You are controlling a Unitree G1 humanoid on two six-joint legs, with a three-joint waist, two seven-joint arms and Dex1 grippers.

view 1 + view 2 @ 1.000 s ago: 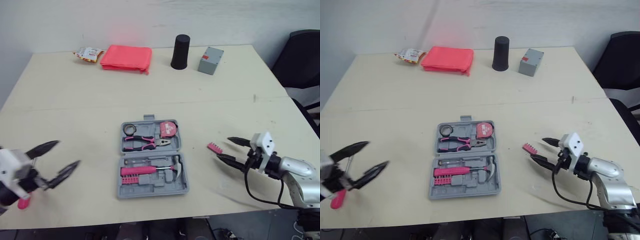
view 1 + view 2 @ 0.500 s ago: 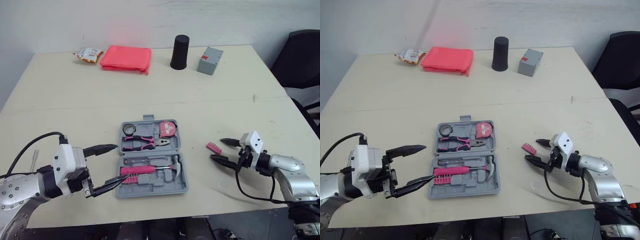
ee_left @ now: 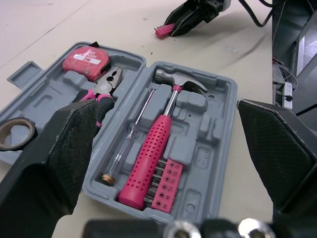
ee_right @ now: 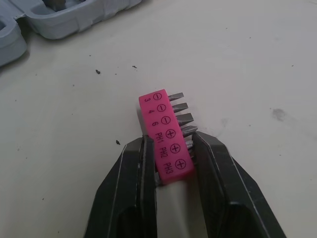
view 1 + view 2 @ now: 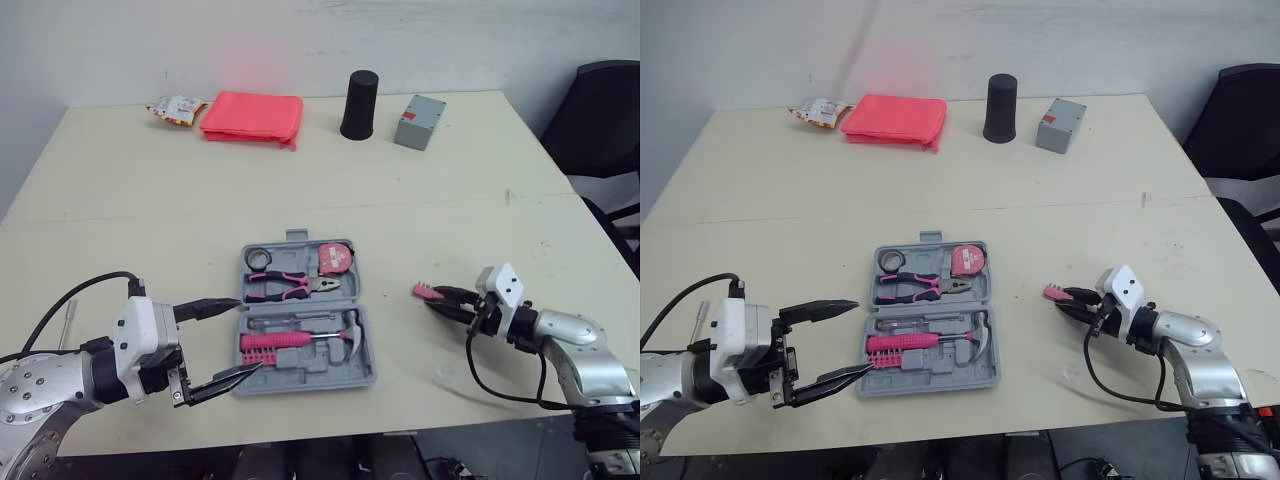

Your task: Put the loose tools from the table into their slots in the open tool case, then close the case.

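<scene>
right tool [image 4: 171,143] clamped on bit holder [image 4: 161,114], bare table [image 5: 450,220] around | left tool [image 5: 248,335] apart, at tool case [image 5: 300,378] edge

My left end effector [image 5: 250,334], lower left of the frame, has two tapered black fingers [image 3: 54,148] with pebbled faces, a white block [image 5: 140,325] behind them and a rounded silver forearm [image 5: 35,385] with a looping black cable [image 5: 70,300]. Two silvery screw heads [image 3: 181,231] sit at its base. My right end effector [image 5: 437,299], lower right, is built alike.
</scene>
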